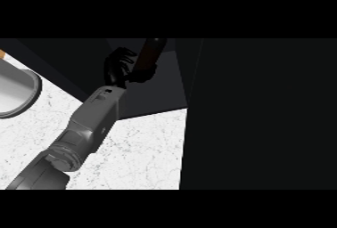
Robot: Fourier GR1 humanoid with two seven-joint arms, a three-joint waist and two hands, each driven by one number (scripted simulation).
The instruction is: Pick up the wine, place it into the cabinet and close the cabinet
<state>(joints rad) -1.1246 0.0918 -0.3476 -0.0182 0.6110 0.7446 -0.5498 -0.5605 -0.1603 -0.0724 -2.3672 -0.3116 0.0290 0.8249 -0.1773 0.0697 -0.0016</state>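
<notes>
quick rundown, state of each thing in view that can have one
wine bottle: let go, tilted, lifted off the counter, in the dark cabinet opening
left hand: fingers opening, off the wine bottle
cabinet: open, interior dark
cabinet door: swung open, filling the view's right side
right hand: not in view

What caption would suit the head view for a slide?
Left hand lets go of the wine bottle inside the dark cabinet above the white counter.
</notes>
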